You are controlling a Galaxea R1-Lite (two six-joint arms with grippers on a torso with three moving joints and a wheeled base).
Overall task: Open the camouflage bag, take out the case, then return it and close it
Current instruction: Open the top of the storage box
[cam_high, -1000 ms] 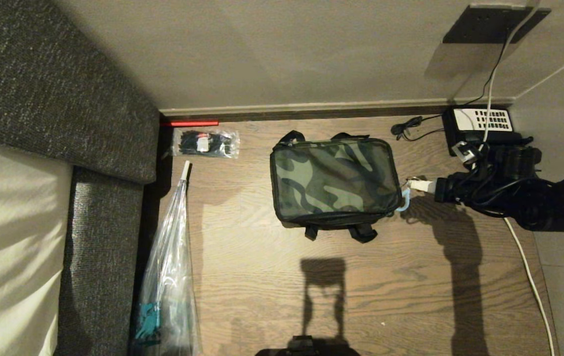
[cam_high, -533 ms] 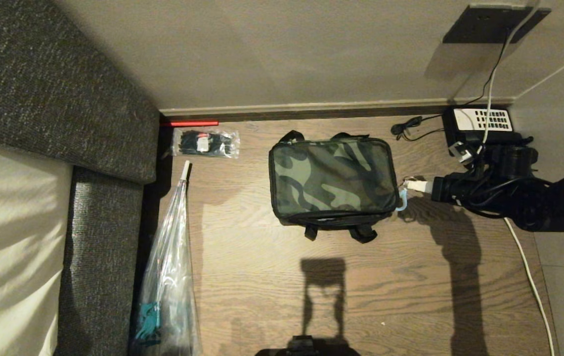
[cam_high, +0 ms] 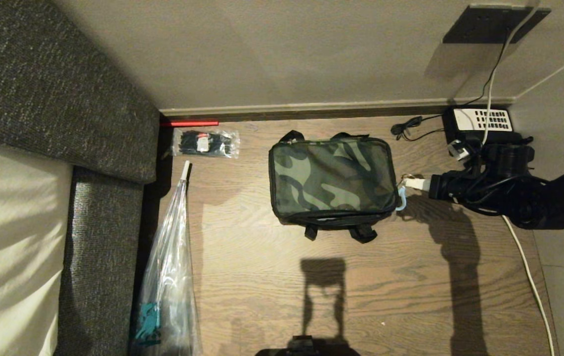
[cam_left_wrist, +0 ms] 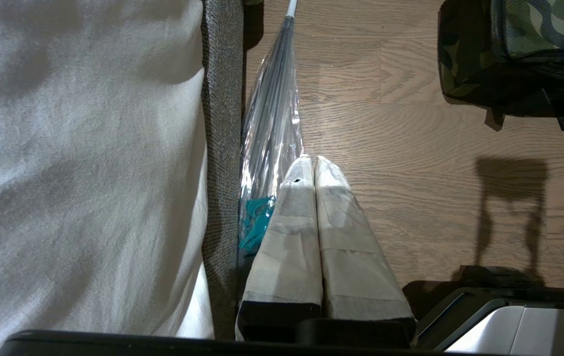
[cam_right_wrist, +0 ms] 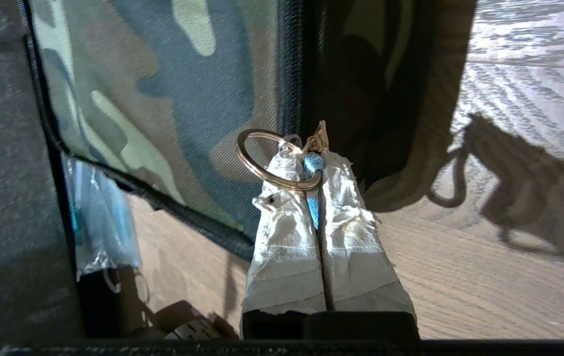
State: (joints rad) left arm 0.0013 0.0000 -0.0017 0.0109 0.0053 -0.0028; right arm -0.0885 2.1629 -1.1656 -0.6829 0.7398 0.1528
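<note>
Right gripper (cam_high: 412, 184) on zipper pull (cam_high: 402, 200)
Camouflage bag (cam_high: 332, 180) mid-floor, zipped; jaws clenched on its pull, bag's right end. Soft fabric likely drags; the pull looks the right hold. Left gripper (cam_left_wrist: 314, 165) parked, jaws closed, empty.

right tool (cam_high: 409, 183) reaches in slanting down from the right, fingers pinched together; left tool (cam_left_wrist: 314, 165) hangs parked, fingers together.

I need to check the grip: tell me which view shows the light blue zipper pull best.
The right wrist view: the zipper pull sits pinched in the right gripper, beside a brass ring. The head view shows only a small blue loop; the left wrist view misses it.
</note>
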